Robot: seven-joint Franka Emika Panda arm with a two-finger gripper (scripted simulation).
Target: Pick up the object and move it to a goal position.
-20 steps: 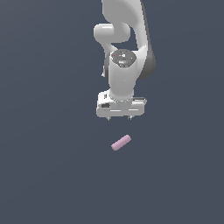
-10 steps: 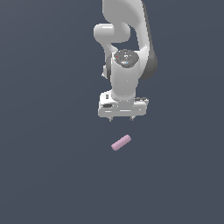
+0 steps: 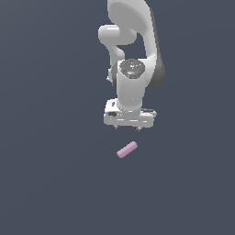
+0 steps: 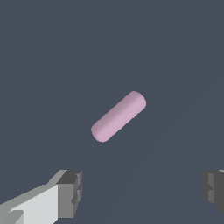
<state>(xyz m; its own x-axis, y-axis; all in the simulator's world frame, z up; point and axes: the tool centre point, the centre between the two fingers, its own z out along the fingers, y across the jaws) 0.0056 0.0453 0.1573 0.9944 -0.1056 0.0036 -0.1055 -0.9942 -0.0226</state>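
Plainly, the object (image 3: 127, 149), a pale pink rod, lies alone on the dark surface (image 3: 50, 174), angled diagonally. Nothing stands near it. Above it hangs the white gripper (image 3: 128, 128), fingers (image 4: 70, 193) spread wide, holding nothing, well apart from the rod.

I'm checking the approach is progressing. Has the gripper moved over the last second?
Yes. In the exterior view the gripper has come down slightly toward the pink rod, which has stayed lying in place; the jaws are open.

The pale pink object (image 4: 118, 116) lies diagonally on the dark surface, apart from the gripper (image 4: 141, 192), whose 2 fingertips (image 4: 70, 192) stand wide.
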